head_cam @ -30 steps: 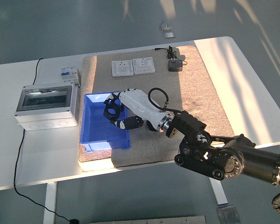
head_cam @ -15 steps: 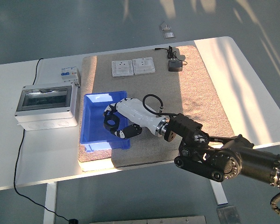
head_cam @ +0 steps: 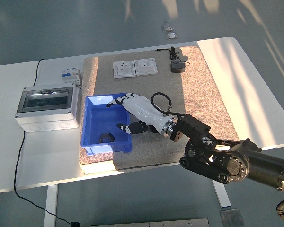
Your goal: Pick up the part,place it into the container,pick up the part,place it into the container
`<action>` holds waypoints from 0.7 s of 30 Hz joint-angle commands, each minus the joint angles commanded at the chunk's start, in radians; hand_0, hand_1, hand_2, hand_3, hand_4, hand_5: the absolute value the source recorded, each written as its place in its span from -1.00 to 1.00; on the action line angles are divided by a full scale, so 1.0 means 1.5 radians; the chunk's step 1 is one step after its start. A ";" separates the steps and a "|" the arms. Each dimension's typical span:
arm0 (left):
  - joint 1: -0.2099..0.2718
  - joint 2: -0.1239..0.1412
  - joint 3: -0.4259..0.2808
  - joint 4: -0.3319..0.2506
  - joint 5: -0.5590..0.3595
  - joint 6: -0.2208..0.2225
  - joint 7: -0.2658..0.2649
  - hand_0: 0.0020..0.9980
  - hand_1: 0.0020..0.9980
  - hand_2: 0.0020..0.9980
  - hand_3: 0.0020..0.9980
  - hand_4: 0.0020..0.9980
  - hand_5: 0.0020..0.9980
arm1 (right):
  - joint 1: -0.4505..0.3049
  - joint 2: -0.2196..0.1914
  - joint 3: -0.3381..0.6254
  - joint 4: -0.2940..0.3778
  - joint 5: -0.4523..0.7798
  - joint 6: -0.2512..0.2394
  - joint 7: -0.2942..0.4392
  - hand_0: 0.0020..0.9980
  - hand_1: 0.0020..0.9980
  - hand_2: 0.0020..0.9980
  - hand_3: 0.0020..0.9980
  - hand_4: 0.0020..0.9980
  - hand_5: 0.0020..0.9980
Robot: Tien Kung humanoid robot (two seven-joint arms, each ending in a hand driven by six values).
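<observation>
Toward the worktop's [head_cam: 255, 85] left edge I see a grey enclosure box [head_cam: 47, 107]. Just right of it, the blue container [head_cam: 92, 120] sits on the tan mat [head_cam: 199, 94], with a small dark part [head_cam: 106, 137] lying near its front wall. My right hand [head_cam: 128, 113] hovers over the container's right side, fingers spread, grasping nothing. Two white socket plates [head_cam: 135, 67] and a black adapter [head_cam: 177, 66] lie near the far edge.
</observation>
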 joint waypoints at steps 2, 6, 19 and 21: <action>0.001 0.000 0.000 0.000 -0.001 0.001 -0.001 0.37 0.34 0.46 0.25 0.39 0.28 | -0.021 -0.014 0.028 0.010 0.015 -0.026 -0.013 1.00 0.69 0.66 0.51 0.15 -0.88; 0.004 -0.001 0.004 0.000 -0.011 0.003 -0.003 0.36 0.34 0.46 0.24 0.39 0.28 | -0.069 -0.051 0.090 0.049 0.004 -0.011 -0.081 1.00 0.69 0.67 0.60 0.36 -0.76; 0.007 -0.004 -0.001 0.000 0.000 0.003 -0.009 0.36 0.34 0.45 0.23 0.38 0.28 | -0.064 -0.076 0.050 0.108 0.041 0.062 -0.295 1.00 0.84 0.89 0.96 0.64 -0.61; 0.006 -0.005 -0.001 0.000 -0.001 0.006 -0.013 0.36 0.34 0.45 0.23 0.38 0.28 | -0.062 -0.076 0.044 0.107 0.042 0.066 -0.316 1.00 0.84 0.89 0.96 0.64 -0.61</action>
